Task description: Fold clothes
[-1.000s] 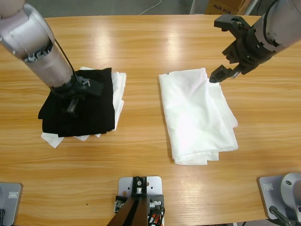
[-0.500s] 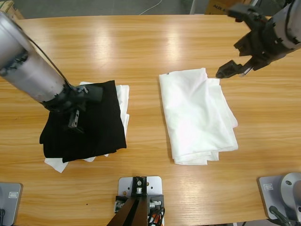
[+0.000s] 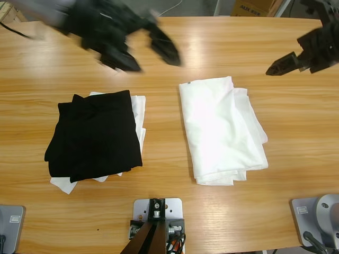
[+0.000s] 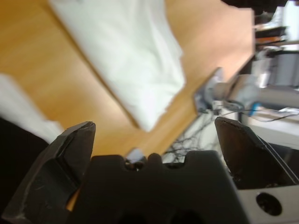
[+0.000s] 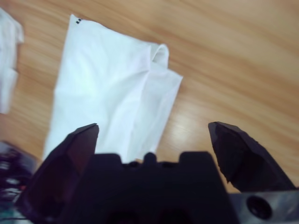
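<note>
Folded white T-shirt (thin, limp, light): best pinched at a corner; left gripper and right gripper gape empty above the table.

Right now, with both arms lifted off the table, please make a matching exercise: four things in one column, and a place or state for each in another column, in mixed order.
Things:
1. white T-shirt
2. black garment
3. left pincer
4. right pincer

Places or states:
A. open, above the table's upper left part
B. folded, right of the middle
C. open, near the upper right edge
D. folded, on a white cloth

Pairs: 1-B, 2-D, 3-A, 4-C
</note>
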